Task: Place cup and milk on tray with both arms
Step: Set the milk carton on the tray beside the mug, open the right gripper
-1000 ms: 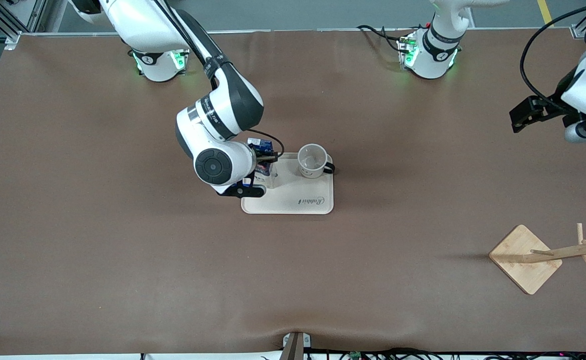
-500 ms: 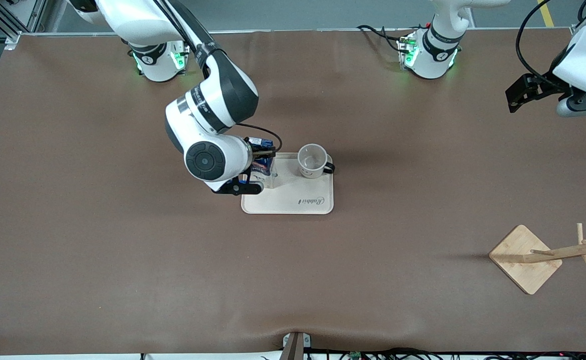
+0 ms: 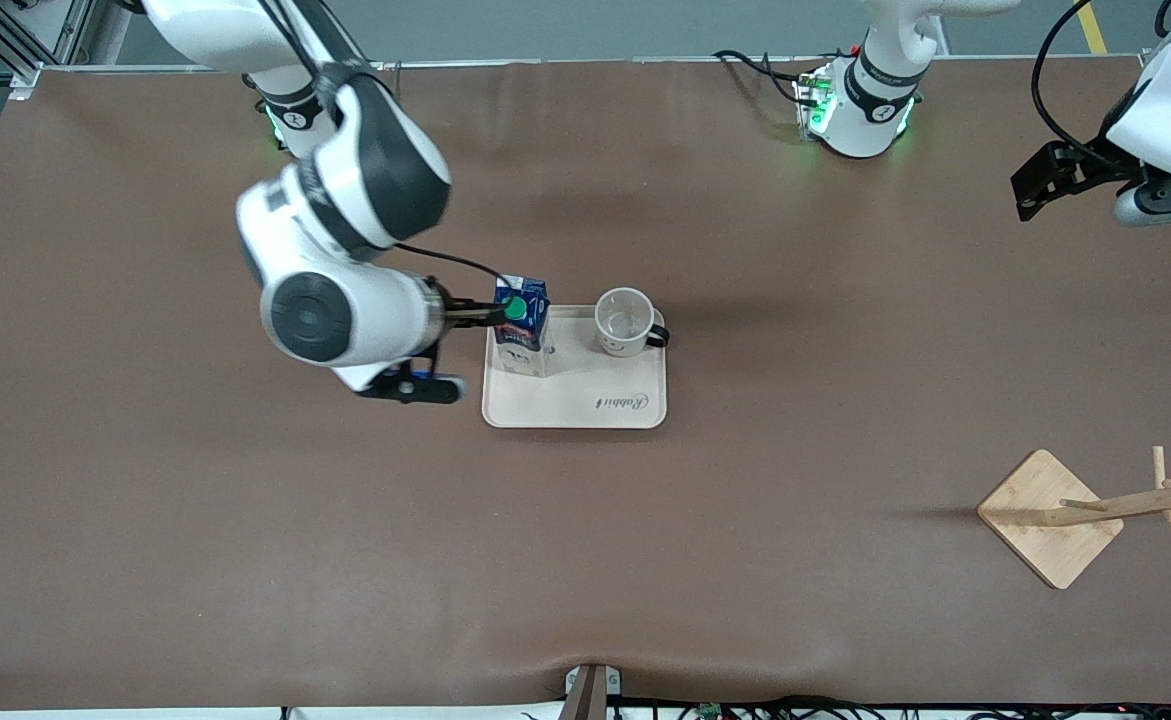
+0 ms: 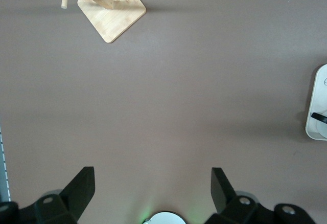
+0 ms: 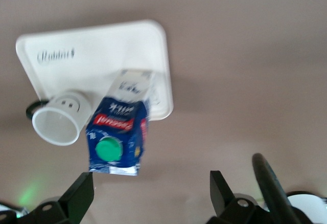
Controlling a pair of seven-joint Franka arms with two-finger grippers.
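Now the flat cream rectangular tray (image 3: 585,400) carries the dark blue gable-top milk carton (image 3: 522,328) and the white black-handled cup (image 3: 624,322). My right gripper (image 3: 475,313), jaws spread and empty, sits just beside the carton, toward the right arm's end. My left gripper (image 4: 152,191) waits wide open, well apart from the tray.

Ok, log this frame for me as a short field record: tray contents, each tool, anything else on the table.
tray: cream, flat on the table
milk: upright on the tray, at its edge toward the right arm's end
cup: upright on the tray beside the milk, apart from it
right tool: open, beside the milk's top, holding nothing
left tool: open, empty, up over bare table at the left arm's end; arm waiting
peg stand: wooden, nearer the front camera than the tray, toward the left arm's end
task state: both items on the tray
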